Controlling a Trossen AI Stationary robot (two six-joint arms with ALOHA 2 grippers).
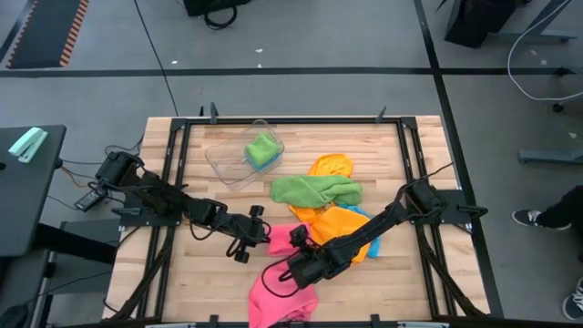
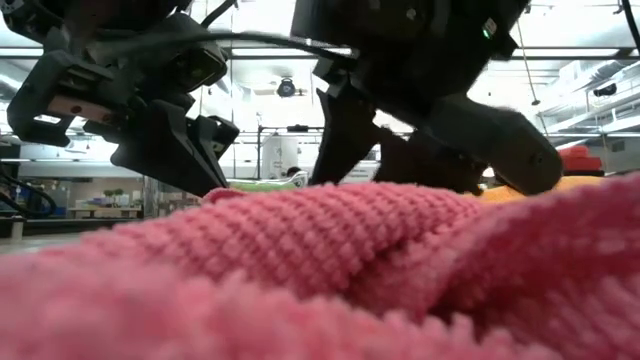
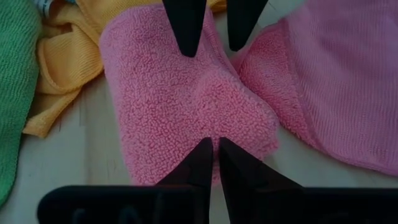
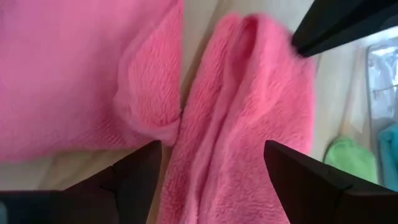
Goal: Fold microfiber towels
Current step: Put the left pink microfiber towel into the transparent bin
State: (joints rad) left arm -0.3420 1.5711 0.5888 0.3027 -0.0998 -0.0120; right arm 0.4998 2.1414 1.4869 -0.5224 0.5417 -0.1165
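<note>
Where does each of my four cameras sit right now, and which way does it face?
High view: above the table, looking straight down; both arms, pink towel, green towel, clear tub.
Low view: at table-top height, looking level across the pink towel into the room; both arms overhead.
Left wrist view: behind the left gripper, whose fingers pinch the pink towel.
Right wrist view: behind the right gripper, fingers apart over pink cloth.
Shared: both wrist views show the pink towel; each shows the other arm's fingers.

Around the pink towel (image 1: pixel 284 293), the near-left stretch of the wooden table (image 1: pixel 200 282) lies bare, open for a pass. Beyond it, the orange towels (image 1: pixel 342 226) and green towel (image 1: pixel 314 189) crowd the way (blue peeking beneath), the clear plastic tub (image 1: pixel 239 153) farther back-left.
</note>
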